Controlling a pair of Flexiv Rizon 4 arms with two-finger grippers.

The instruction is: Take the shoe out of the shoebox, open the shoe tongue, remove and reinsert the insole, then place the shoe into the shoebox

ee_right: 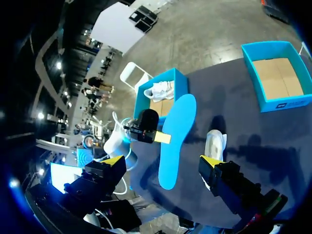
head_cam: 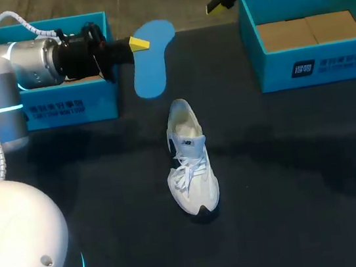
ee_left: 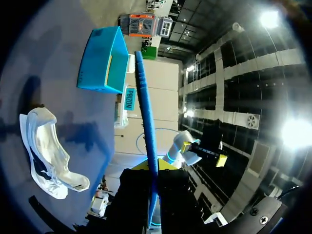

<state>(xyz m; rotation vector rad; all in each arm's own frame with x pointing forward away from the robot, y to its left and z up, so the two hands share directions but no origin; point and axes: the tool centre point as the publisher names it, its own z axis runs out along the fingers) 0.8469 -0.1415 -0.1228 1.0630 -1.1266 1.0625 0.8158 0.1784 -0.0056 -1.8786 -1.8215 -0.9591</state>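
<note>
Our left fingers (head_cam: 139, 44) pinch the flat, foot-shaped blue insole (head_cam: 155, 63); our right fingers (head_cam: 212, 7) gape wide, holding nothing; the white laced shoe (head_cam: 190, 165) stands upright on the dark counter (head_cam: 287, 158).

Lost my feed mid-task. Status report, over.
Left pincer shut on blue insole. Right pincer open, empty. Shoe upright on table, insole out. Nothing blocking it.
</note>
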